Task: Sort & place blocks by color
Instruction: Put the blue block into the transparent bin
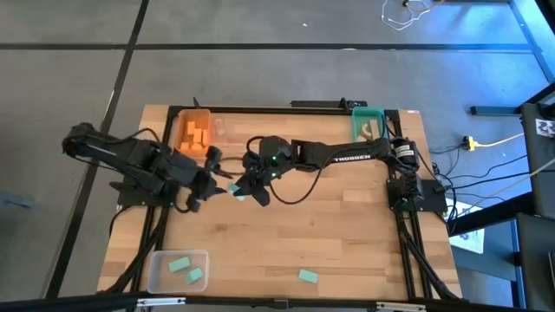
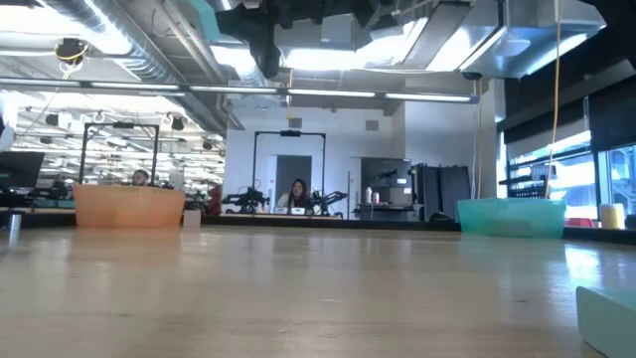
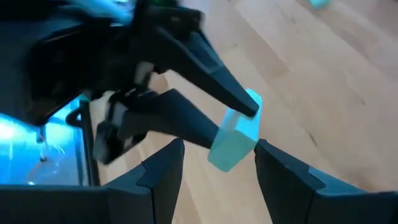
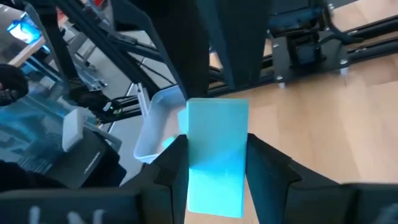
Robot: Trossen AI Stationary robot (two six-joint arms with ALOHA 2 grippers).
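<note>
A mint-teal block (image 4: 214, 155) is held above the middle of the table, with my right gripper (image 4: 214, 146) shut on it; from above it shows at the block (image 1: 236, 189). My left gripper (image 1: 211, 180) hovers just left of it, open. In the left wrist view its two fingers (image 3: 163, 171) stand on either side of the block (image 3: 235, 140), still short of it. Another teal block (image 1: 308, 276) lies flat near the table's front edge. My right gripper pinches the teal block by two opposite faces (image 3: 247, 107) between its two fingers, at their free ends. The fingers reach in from the table's right side, slanting slightly down. The block sticks out past the fingertips, tilted and lifted clear of the table.
An orange bin (image 1: 195, 130) with orange blocks stands at the far left, a teal bin (image 1: 368, 121) at the far right. A clear bin (image 1: 178, 269) holding two teal blocks sits at the near left. Cables run along the table's right side.
</note>
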